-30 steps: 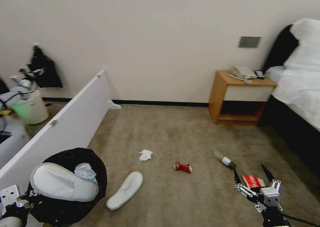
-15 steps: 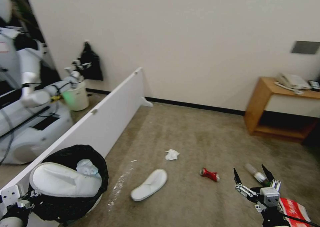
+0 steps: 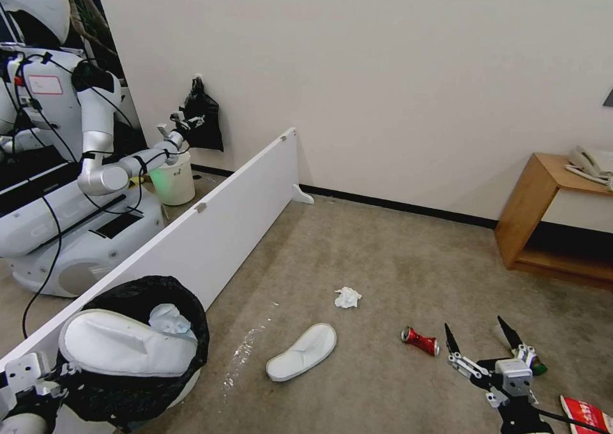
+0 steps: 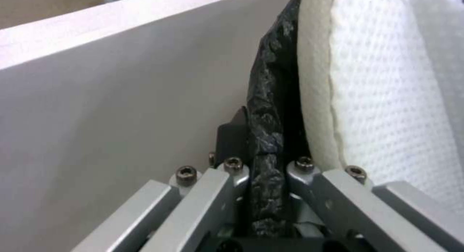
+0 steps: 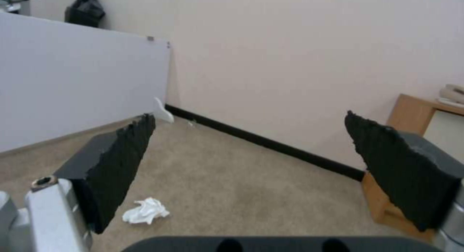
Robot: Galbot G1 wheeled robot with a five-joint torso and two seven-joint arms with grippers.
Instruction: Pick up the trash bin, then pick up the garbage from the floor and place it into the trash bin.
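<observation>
Gripping the bag-covered rim of the trash bin (image 3: 137, 351) at the lower left of the head view, the left gripper (image 4: 263, 165) is keeping its jaws closed on the crinkly black liner, one finger (image 4: 232, 136) outside the rim and the other inside. One white slipper (image 3: 124, 348) is lying across the bin's mouth, and one crumpled tissue (image 3: 167, 319) is sitting beside it inside the bag. In the left wrist view the same slipper (image 4: 386, 99) is pressing against the black liner (image 4: 270, 110), with the white partition board (image 4: 121, 99) just beside the bin.

On the beige carpet (image 3: 383, 261), five pieces of garbage are lying apart from one another. One second slipper (image 3: 301, 352) is resting at lower centre, sole down. One crumpled white tissue (image 3: 347, 297) is sitting above and right of it. One crushed red can (image 3: 421, 341) is lying further right. One green-capped bottle (image 3: 535, 365) is showing partly behind the right gripper (image 3: 480, 339), and one red packet (image 3: 586, 413) is lying at the lower right corner.

The right gripper is hovering above the floor at lower right, its two black jaws spread wide and holding nothing. In the right wrist view the tissue (image 5: 145, 210) is lying on the carpet near one of the black pads (image 5: 121, 161).

One wooden nightstand (image 3: 555, 223) with one telephone (image 3: 592, 163) is standing at the right edge. One other robot (image 3: 70, 166) is standing at the upper left behind the white partition board (image 3: 211, 230), beside one plain white bin (image 3: 174, 179).
</observation>
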